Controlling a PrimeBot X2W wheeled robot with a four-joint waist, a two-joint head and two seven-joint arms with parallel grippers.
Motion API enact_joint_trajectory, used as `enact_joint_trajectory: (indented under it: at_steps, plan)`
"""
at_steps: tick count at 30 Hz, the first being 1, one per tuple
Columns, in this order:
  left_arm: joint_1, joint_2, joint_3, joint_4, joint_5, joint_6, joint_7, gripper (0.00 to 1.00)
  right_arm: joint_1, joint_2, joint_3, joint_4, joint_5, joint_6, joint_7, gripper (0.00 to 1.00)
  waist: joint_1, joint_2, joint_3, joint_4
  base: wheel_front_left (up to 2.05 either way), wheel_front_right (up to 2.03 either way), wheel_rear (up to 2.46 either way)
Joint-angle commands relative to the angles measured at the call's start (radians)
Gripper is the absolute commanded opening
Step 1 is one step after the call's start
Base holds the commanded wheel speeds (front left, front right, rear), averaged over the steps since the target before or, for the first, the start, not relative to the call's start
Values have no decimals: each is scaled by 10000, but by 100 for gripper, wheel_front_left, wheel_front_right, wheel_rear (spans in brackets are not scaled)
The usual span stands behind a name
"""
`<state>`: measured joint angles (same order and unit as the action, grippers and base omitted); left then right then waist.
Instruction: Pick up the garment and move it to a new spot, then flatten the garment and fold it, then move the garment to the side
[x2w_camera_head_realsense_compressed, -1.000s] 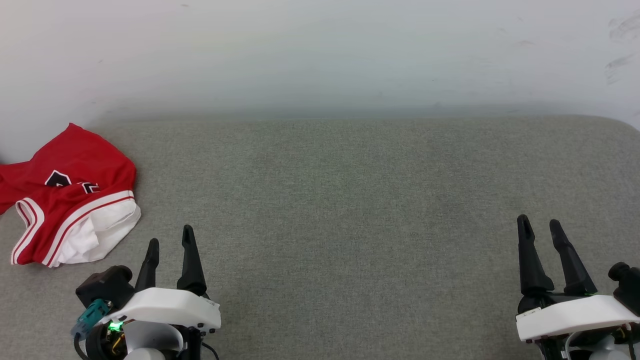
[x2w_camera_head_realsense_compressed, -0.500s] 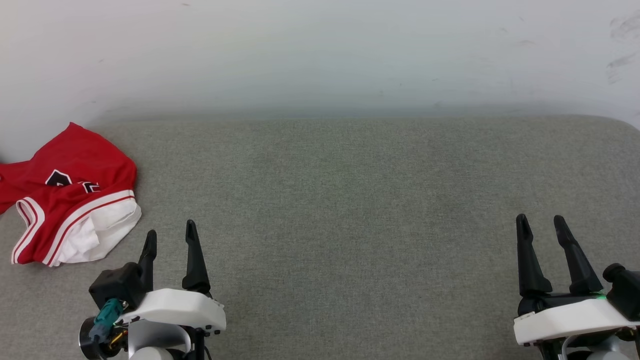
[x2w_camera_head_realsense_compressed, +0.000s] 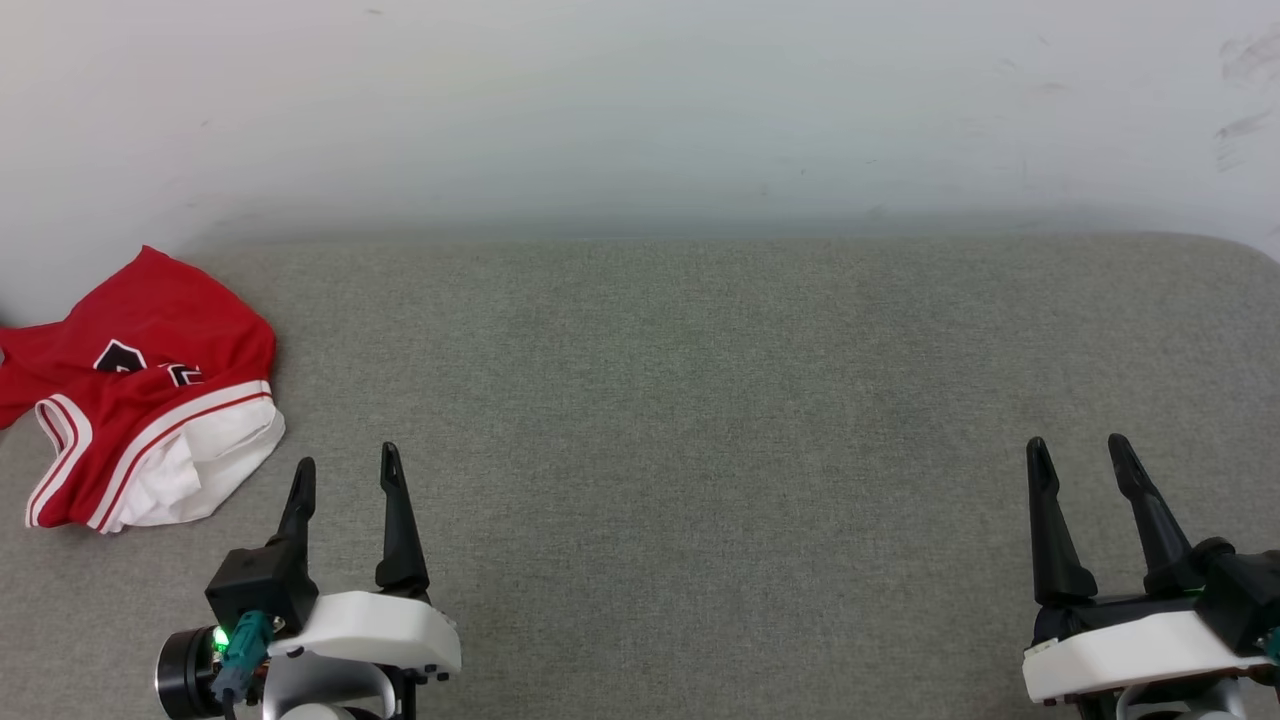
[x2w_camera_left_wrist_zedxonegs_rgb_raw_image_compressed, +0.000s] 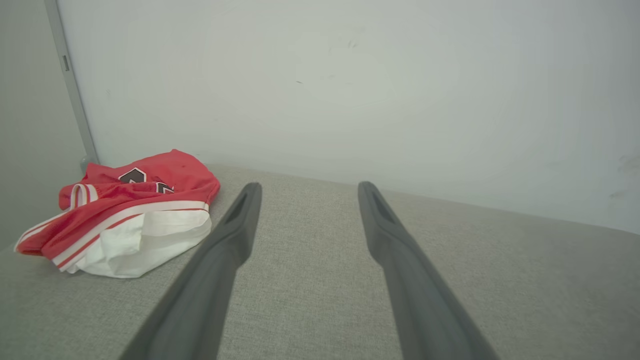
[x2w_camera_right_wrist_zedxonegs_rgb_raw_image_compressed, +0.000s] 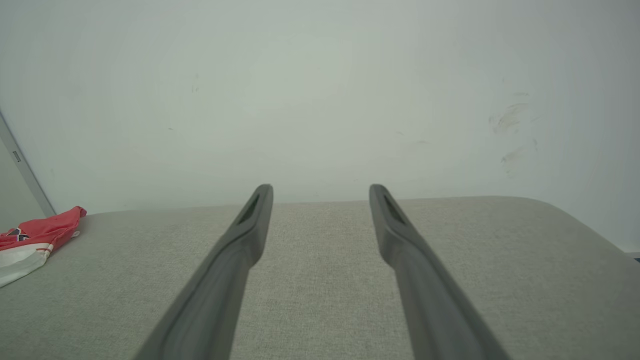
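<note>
Barely begun: no lifting of the red jersey (x2w_camera_head_realsense_compressed: 150, 400) yet; flattening, folding and setting aside all left to do. Crumpled at the far left of the grey fabric worktop (x2w_camera_head_realsense_compressed: 700, 400), by the wall, near the left hand (x2w_camera_head_realsense_compressed: 346, 458). Spread apart and empty at both left hand and right hand (x2w_camera_head_realsense_compressed: 1077, 443). Since a second ago: left hand drawn back, slightly rightward; jersey unmoved.

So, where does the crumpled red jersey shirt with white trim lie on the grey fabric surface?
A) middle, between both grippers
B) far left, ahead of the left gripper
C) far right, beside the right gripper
B: the red jersey shirt lies bunched at the left edge of the grey fabric surface, ahead and left of the open left gripper, which touches nothing.
</note>
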<state>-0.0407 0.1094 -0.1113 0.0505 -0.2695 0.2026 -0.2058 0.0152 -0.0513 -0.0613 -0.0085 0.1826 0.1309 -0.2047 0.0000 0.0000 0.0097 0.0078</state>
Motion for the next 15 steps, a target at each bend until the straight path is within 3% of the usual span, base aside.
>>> enact_joint_trajectory:
  at_steps: [1, 15]
  plan:
    - [84, -26, -17, -94, 244, -39, -94, 100, 17, 14, 9, -122, -251, -3, -102, 100, 0, 0, 4, 7, 0, 0, 0]
    - [211, -291, 174, 15, 925, -675, -373, 100, 143, 17, 15, -55, -774, -3, -364, 100, 0, 0, 25, 24, 0, 0, 0]
